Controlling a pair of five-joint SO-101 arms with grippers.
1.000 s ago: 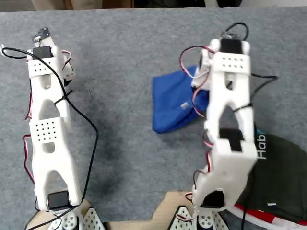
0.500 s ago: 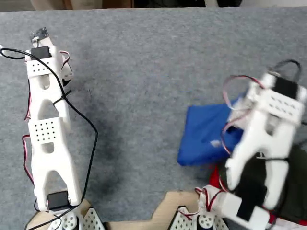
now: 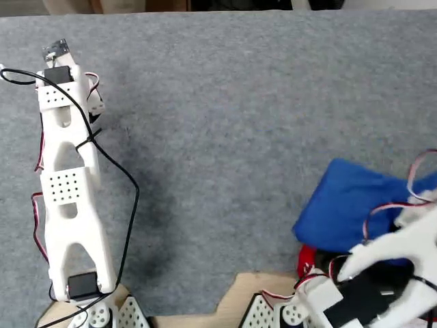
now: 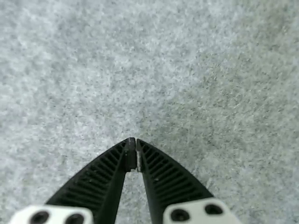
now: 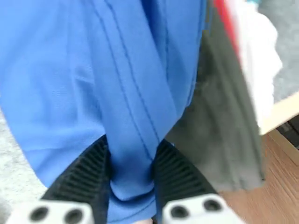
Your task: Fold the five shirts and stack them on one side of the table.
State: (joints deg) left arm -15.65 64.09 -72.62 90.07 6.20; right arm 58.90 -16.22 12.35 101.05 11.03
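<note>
Blue shirt is what has changed: a second ago it is at mid-table, now it is at the table's near right corner, carried there as the right arm swings outward; I judge the folding of this one done and the stacking step nearly complete, with only the set-down and release left. At the left, the left gripper stays where it was over bare grey cloth, jaws closed tip to tip on nothing. At the right, the right gripper is clamped on a bunched fold of the blue shirt, fingers pressing it from both sides; beneath and beside it lies the pile, a dark shirt, with red and white edges past it.
</note>
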